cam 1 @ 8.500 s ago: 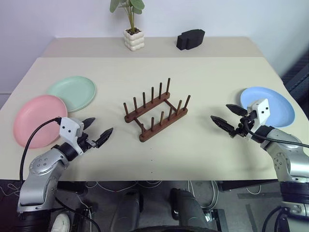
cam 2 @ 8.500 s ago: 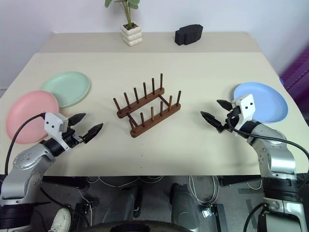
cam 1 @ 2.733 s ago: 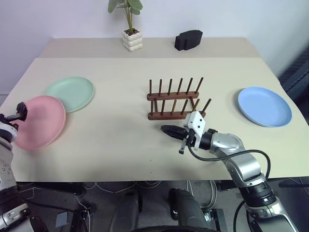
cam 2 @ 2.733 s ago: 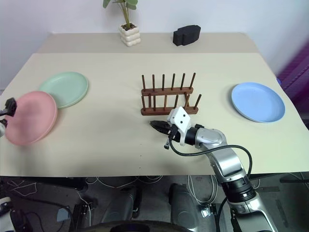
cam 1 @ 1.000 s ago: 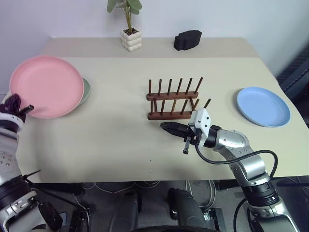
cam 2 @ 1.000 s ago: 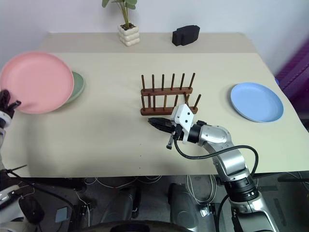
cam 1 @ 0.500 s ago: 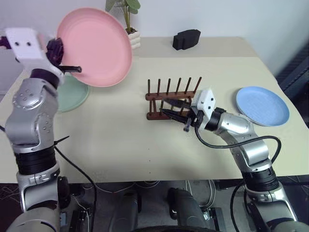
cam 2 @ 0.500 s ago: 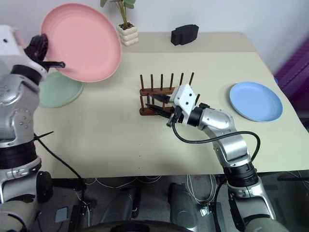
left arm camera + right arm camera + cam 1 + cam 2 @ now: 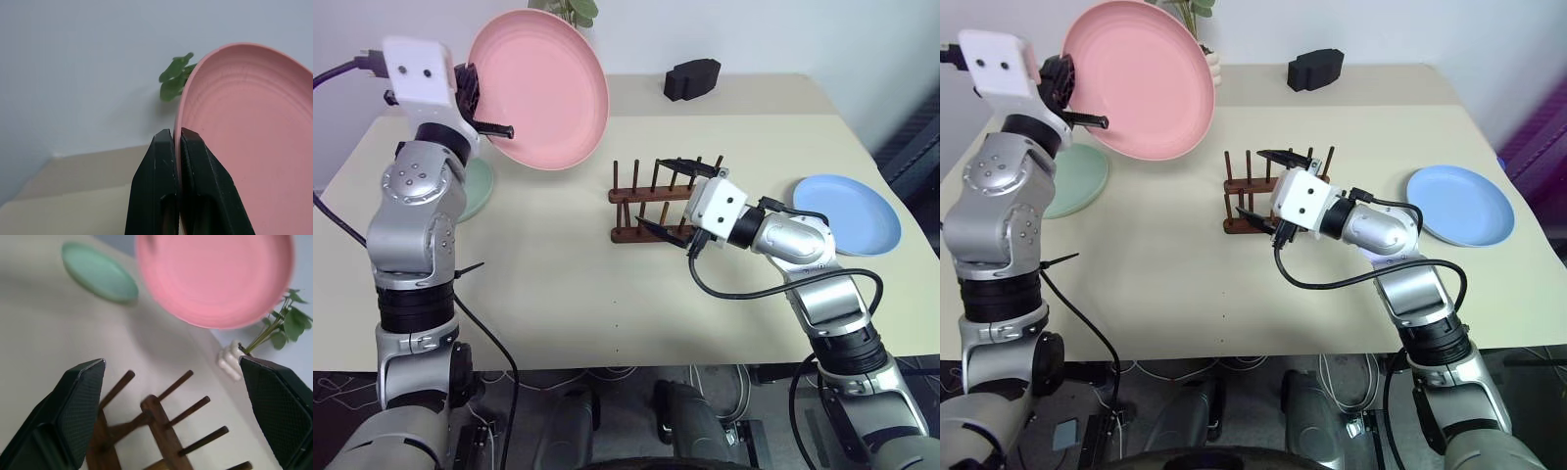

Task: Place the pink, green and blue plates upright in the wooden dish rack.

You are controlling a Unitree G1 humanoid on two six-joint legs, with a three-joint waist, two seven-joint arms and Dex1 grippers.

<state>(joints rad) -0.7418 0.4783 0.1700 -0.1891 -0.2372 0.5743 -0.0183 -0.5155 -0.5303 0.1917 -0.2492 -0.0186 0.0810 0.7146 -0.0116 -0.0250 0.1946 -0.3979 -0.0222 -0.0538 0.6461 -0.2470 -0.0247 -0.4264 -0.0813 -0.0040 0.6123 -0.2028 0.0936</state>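
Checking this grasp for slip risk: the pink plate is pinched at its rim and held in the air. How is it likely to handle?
The pink plate probably is stiff: held only at its rim by the left gripper, it shows no sag. It seems light for its size, since a thin pinch carries it. The matte, shallow rim may pivot or slip between the fingers.

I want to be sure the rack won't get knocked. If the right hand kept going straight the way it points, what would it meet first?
Most likely the held pink plate: the open right hand points almost level, above the wooden dish rack, though depth is uncertain.
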